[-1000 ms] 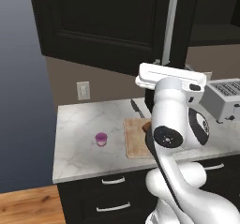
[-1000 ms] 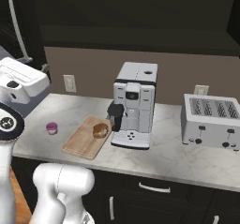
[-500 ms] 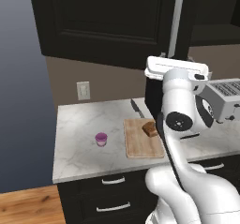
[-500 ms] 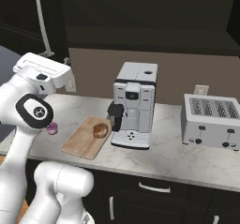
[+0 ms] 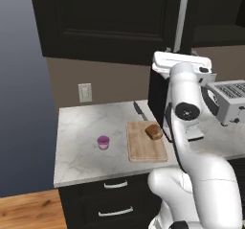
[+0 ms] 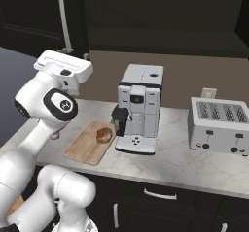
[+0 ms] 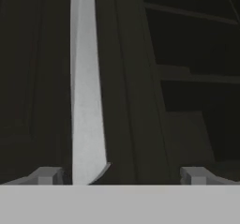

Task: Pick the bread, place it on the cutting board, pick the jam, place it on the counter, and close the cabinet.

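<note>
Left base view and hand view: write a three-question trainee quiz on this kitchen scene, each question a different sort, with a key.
1. True or false: the bread lies on the cutting board.
2. The jam stands: A) on the counter B) on the board C) in the cabinet.
3. Fill in: in the hand view the pincer is ____, facing the cabinet's silver handle.

Key: 1 true; 2 A; 3 open.
</note>
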Controlling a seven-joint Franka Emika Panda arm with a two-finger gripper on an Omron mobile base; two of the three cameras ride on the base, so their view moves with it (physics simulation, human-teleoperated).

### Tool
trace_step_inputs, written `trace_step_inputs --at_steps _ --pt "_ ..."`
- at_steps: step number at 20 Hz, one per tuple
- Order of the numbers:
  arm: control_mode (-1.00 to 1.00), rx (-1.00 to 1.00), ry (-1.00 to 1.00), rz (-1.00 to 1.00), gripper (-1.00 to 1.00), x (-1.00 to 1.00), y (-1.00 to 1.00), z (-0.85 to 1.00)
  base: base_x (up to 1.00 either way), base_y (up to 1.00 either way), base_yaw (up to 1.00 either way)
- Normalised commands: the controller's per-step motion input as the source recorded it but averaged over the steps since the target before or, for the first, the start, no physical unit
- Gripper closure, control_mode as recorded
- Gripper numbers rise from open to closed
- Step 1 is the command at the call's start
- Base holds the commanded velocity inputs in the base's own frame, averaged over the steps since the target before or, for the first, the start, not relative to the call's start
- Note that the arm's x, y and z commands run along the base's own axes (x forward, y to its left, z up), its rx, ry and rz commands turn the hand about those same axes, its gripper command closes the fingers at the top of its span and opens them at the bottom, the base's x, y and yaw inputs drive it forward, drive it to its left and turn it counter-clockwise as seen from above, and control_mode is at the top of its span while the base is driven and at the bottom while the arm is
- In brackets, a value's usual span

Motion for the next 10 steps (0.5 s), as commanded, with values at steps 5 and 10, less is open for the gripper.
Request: trace_step_inputs --at_steps 5,10 --pt "-1.00 0.00 -0.01 0.00 -1.00 0.67 0.00 -0.03 0.00 0.00 0.00" --pt "-1.00 0.00 -0.01 0.00 -1.00 0.61 0.00 0.00 0.00 0.00 0.00"
